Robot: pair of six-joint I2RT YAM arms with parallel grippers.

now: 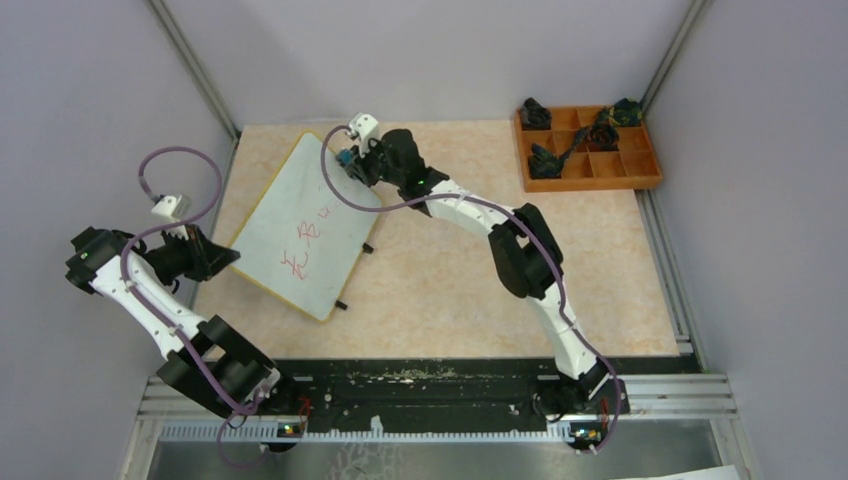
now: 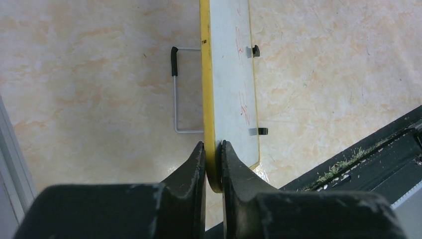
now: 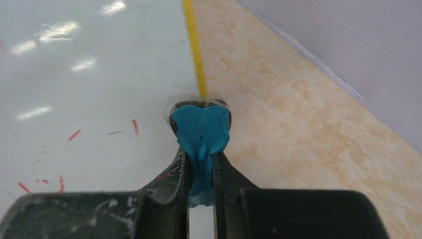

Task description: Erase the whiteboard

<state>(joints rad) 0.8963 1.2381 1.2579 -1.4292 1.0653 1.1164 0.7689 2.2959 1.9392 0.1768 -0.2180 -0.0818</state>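
Note:
The whiteboard (image 1: 285, 205) lies tilted at the table's left, white with a thin yellow edge, and red writing (image 1: 305, 250) runs across its middle. My left gripper (image 1: 230, 256) is shut on the board's near-left edge; in the left wrist view its jaws (image 2: 213, 159) pinch the yellow rim (image 2: 206, 89). My right gripper (image 1: 352, 166) is at the board's far right corner, shut on a blue eraser pad (image 3: 201, 130). The pad rests by the board's yellow border (image 3: 195, 45), with red strokes (image 3: 74, 134) to its left on the white face (image 3: 99, 74).
An orange-brown compartment tray (image 1: 650, 160) with several dark parts stands at the back right. A wire stand (image 2: 175, 89) sticks out behind the board, and small black feet (image 1: 341, 305) show along its right side. Grey walls enclose the table on the left, back and right.

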